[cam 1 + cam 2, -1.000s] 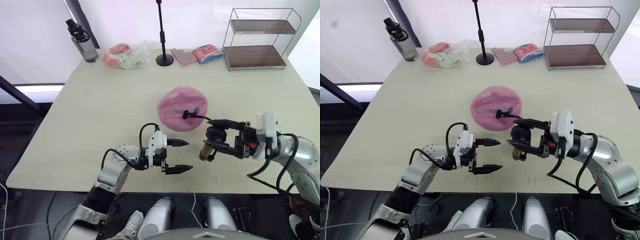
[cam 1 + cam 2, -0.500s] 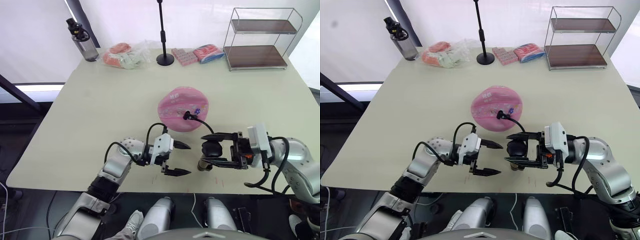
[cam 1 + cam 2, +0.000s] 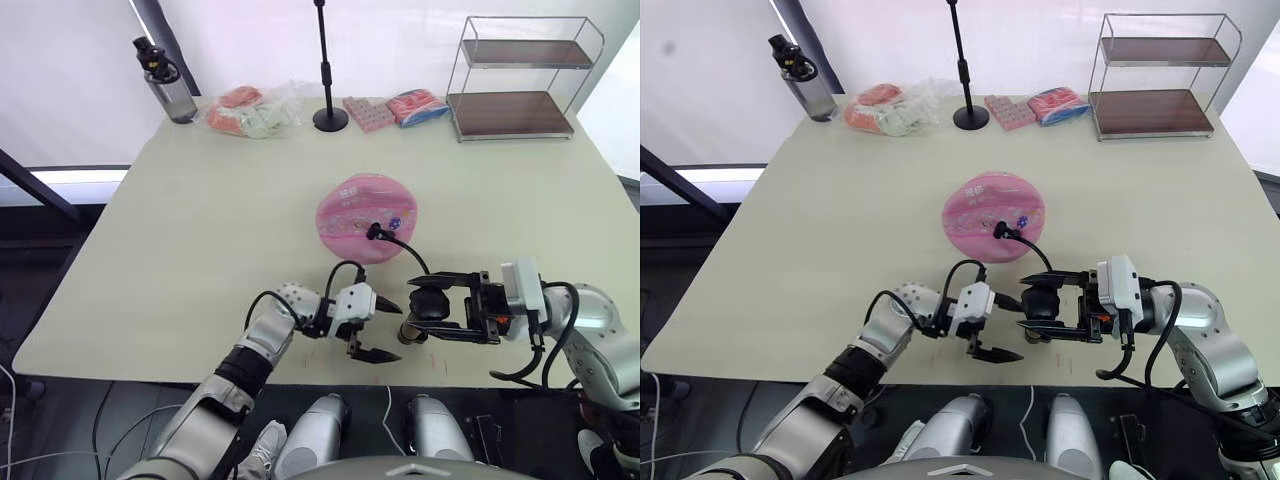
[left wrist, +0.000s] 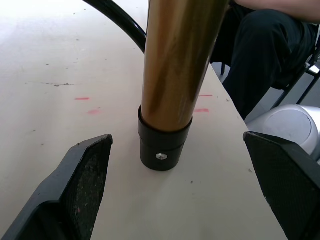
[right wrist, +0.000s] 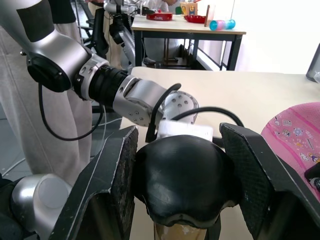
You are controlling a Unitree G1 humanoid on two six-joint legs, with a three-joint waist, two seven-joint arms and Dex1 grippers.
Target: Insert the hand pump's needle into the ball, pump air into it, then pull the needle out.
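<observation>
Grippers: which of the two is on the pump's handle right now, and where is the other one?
The right gripper has its fingers either side of the hand pump's black handle. The left gripper is open, its fingers flanking the barrel's base without touching.

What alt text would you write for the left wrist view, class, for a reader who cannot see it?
The hand pump stands upright on the table, its bronze barrel ending in a black base cap. The left gripper is open, one black finger on each side of the base without touching it.
</observation>
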